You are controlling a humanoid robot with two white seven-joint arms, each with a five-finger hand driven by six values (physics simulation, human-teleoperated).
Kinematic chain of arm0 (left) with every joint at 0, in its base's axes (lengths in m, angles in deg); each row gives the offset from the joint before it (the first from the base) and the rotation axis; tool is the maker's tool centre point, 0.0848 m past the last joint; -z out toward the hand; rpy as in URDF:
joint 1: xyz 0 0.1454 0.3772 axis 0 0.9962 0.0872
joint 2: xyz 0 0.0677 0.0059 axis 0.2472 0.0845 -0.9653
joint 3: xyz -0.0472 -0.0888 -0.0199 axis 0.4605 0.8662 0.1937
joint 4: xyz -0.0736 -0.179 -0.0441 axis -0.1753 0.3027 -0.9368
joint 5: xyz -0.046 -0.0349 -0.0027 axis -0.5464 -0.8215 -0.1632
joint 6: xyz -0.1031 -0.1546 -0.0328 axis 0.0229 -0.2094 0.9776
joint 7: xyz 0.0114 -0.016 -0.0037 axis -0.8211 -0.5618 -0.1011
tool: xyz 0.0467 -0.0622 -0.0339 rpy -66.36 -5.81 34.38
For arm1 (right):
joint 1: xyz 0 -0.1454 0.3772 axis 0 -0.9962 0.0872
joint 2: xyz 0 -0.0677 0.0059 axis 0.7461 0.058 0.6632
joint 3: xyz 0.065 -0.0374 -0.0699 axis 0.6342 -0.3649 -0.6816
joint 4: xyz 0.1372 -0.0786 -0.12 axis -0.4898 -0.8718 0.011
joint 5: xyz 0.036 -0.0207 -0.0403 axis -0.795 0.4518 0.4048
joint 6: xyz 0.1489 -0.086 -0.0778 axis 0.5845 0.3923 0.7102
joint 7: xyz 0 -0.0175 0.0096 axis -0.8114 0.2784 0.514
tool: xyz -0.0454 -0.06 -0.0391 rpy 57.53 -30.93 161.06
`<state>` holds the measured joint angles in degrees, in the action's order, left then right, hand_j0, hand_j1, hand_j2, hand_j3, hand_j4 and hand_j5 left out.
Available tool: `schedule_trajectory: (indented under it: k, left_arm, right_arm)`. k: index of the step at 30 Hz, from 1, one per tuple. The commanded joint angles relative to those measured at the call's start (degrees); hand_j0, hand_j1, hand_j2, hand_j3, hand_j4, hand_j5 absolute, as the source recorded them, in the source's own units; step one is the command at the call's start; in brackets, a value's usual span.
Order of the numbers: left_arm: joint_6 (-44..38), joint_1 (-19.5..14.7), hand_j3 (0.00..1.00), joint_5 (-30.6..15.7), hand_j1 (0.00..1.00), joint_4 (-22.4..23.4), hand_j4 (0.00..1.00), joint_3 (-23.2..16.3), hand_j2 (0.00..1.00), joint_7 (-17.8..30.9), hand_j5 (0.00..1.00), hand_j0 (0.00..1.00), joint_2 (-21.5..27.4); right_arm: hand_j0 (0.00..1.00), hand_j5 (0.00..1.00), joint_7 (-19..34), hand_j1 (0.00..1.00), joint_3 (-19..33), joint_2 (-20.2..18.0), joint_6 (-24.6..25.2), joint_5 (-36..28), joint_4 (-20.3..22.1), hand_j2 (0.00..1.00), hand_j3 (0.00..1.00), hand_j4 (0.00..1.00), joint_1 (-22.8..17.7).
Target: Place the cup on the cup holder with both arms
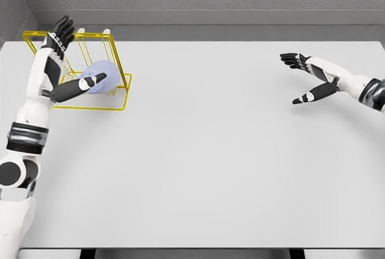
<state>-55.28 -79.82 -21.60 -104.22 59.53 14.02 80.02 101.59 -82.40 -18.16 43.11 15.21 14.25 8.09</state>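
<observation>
No writing or brand can be made out on anything. A pale blue rounded cup [99, 73] is seen inside the yellow wire-frame cup holder [120, 84] near the far left corner of the light grey tabletop [210, 150]; which way its mouth points cannot be told. The left hand [63, 54] is held against the cup, fingers spread upward and thumb laid across its front, without a closed grasp. The right hand [307, 75] is held open above the tabletop's right edge, holding nothing.
</observation>
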Motion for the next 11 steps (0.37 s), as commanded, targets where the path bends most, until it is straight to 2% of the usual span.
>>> schedule_trajectory:
  k: [1,5,11]
  left_arm:
    - [1.25,0.09,1.00,-0.17,1.00,-0.83,1.00,1.33,1.00,0.06,1.00,1.00,0.06]
    - [3.18,2.29,1.00,-0.35,1.00,-1.62,1.00,4.84,1.00,0.06,1.00,1.00,0.06]
    - [5.20,4.66,1.00,-0.35,1.00,-2.06,1.00,6.42,1.00,-0.12,1.00,1.00,0.06]
  right_arm:
    - [1.00,1.00,-0.01,1.00,0.18,-0.08,0.09,-0.39,0.06,1.00,1.00,1.00,0.00]
    - [1.00,1.00,-0.01,1.00,0.18,-0.08,0.09,-0.39,0.06,1.00,1.00,1.00,0.00]
    - [1.00,1.00,-0.01,1.00,0.27,-0.08,0.09,-0.39,0.06,1.00,1.00,1.00,0.00]
